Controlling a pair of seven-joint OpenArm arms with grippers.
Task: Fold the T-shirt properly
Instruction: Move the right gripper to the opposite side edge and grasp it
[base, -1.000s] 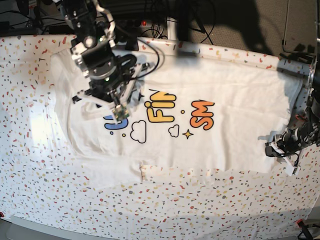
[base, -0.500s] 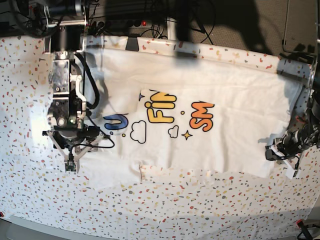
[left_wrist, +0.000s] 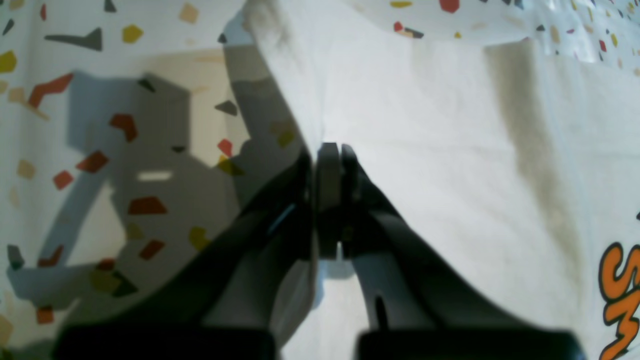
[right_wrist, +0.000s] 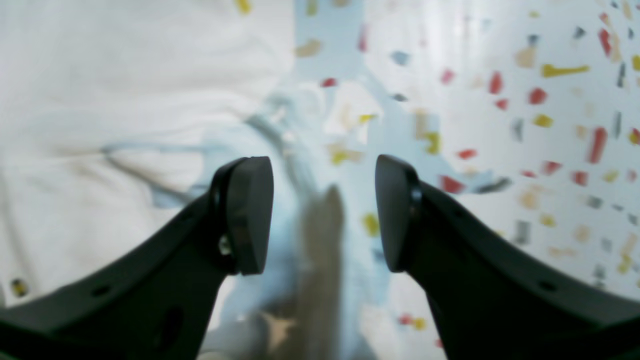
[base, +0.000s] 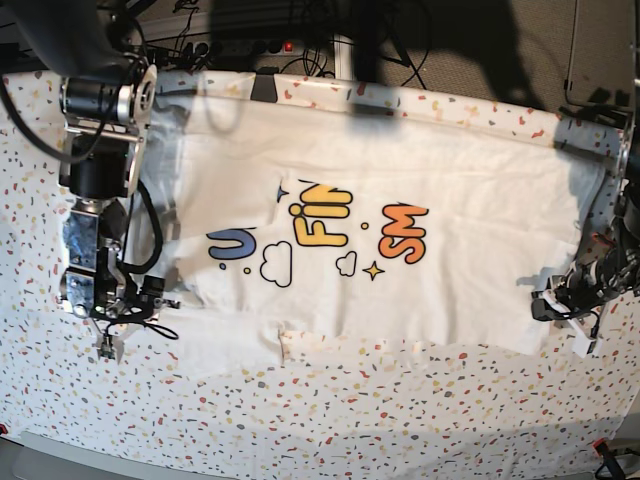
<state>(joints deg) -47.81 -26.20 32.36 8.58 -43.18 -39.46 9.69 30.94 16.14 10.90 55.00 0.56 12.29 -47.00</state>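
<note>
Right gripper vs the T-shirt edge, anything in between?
Only air. In the right wrist view the open gripper hovers over the T-shirt's edge, and nothing else lies between them.

T-shirt (base: 450, 190) – soft matt cotton cloth; tablecloth (base: 400, 400) – smooth, speckled, faintly glossy.

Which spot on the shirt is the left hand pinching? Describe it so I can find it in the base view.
Start at the white T-shirt spread over the speckled tablecloth. Follow it past the orange letters to its edge at the picture's right. The left hand is clamped on that edge's lower corner.

robot lab: cables (base: 300, 25) behind confetti-cloth table (base: 400, 400).
</note>
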